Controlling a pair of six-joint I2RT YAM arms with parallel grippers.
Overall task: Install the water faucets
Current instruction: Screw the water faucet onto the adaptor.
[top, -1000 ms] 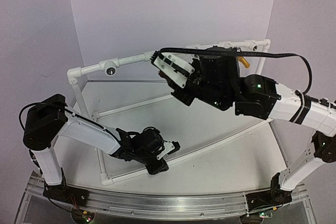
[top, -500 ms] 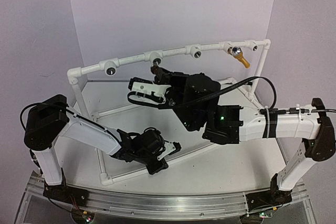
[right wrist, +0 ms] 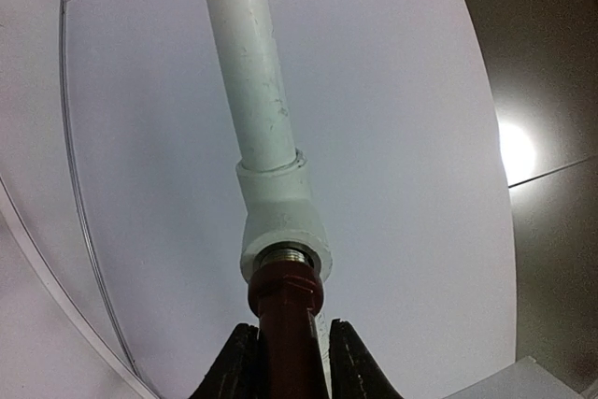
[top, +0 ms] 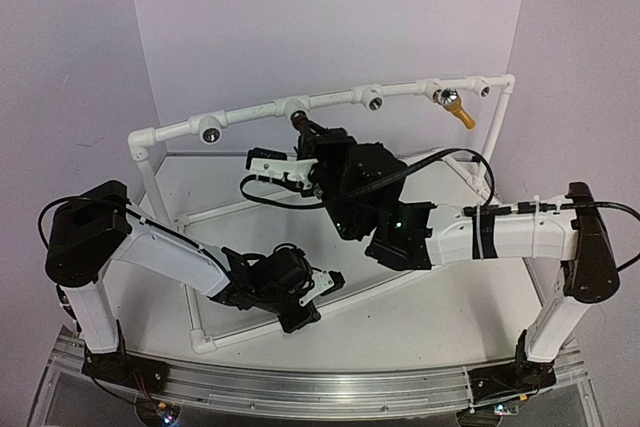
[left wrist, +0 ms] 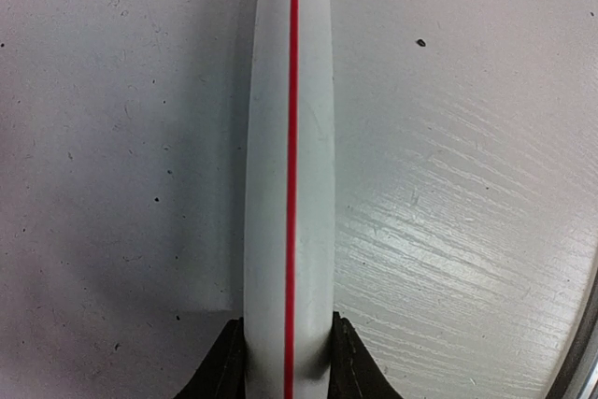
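Observation:
The dark reddish-brown faucet [right wrist: 285, 324] is held in my right gripper [right wrist: 285, 362], its threaded end set in a white pipe socket [right wrist: 280, 221]. In the top view this faucet [top: 300, 123] sits at the second socket from the left of the white pipe frame [top: 240, 113], with my right gripper [top: 312, 139] shut on it. The yellow-orange faucet [top: 456, 107] with a silvery end hangs from a socket at the right of the top rail. My left gripper [top: 318, 287] is shut on a white base pipe with a red stripe [left wrist: 288, 184].
Open sockets show on the top rail at the left [top: 210, 134], middle [top: 374, 100] and far right [top: 485, 90]. The frame's diagonal base pipe [top: 450, 252] crosses the white table under my right arm.
My right arm has swung left and down from the yellow-orange faucet's end of the rail, bringing the reddish-brown faucet up to the second socket. The left arm has not moved.

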